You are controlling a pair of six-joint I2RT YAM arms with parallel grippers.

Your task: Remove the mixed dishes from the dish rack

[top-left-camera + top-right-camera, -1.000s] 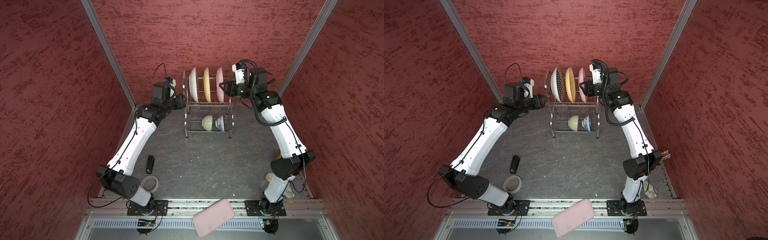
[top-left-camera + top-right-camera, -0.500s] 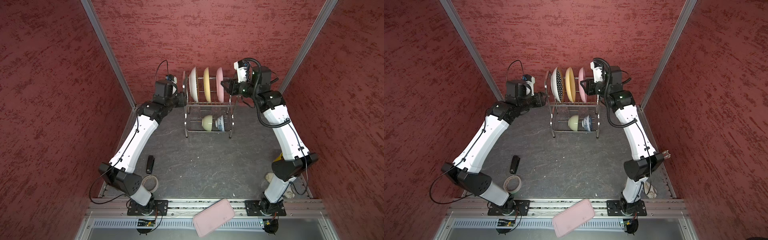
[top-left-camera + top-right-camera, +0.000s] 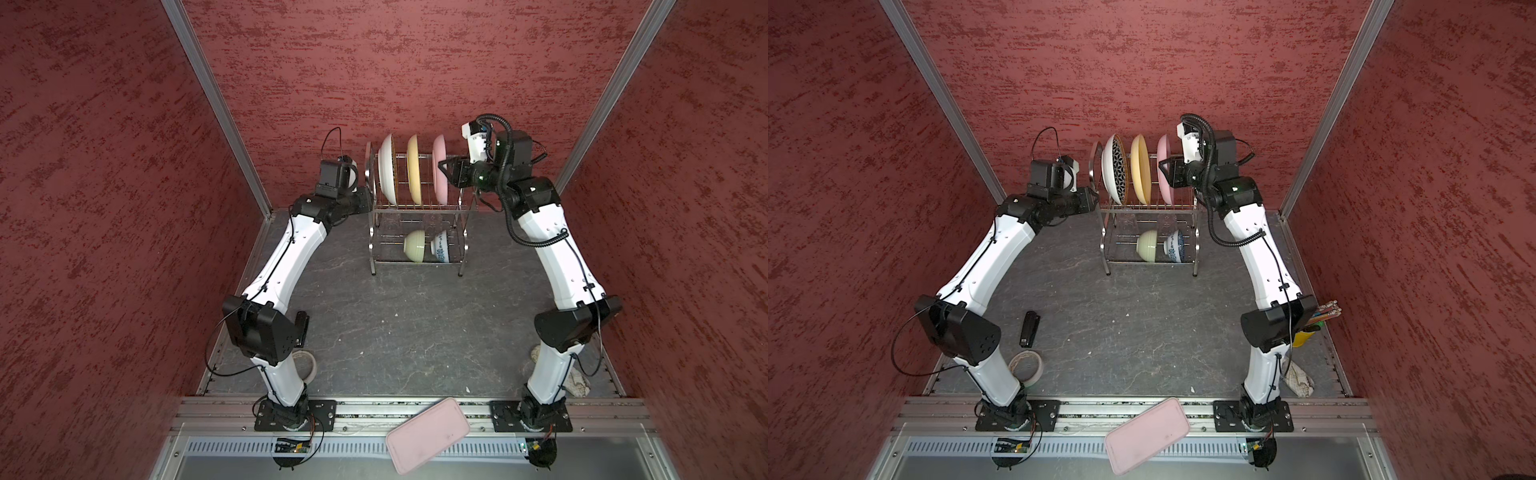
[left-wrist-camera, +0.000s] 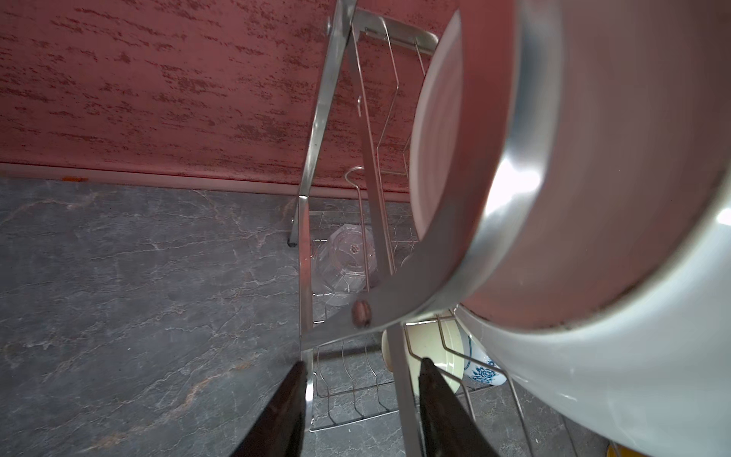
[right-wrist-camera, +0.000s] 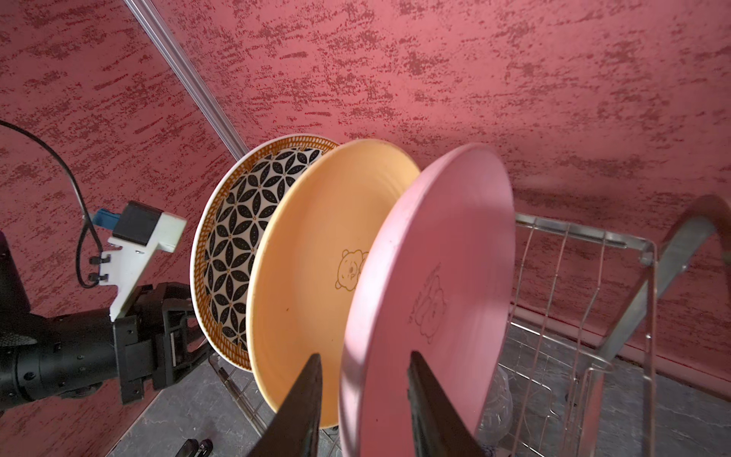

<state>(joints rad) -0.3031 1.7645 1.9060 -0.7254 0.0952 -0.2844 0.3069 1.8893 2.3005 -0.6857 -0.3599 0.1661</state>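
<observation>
My left gripper (image 4: 362, 361) has its fingers apart. I see a rack (image 4: 312, 158) bar between them and a white plate (image 4: 593, 376) close by.

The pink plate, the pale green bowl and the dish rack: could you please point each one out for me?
pink plate (image 5: 431, 285): right wrist view, middle of its face.
pale green bowl (image 3: 1148, 246): a top view, its outer side.
dish rack (image 3: 419, 210): a top view, front rail of upper tier.

Even light — glare on blurred dish rack (image 4: 510, 190).
</observation>
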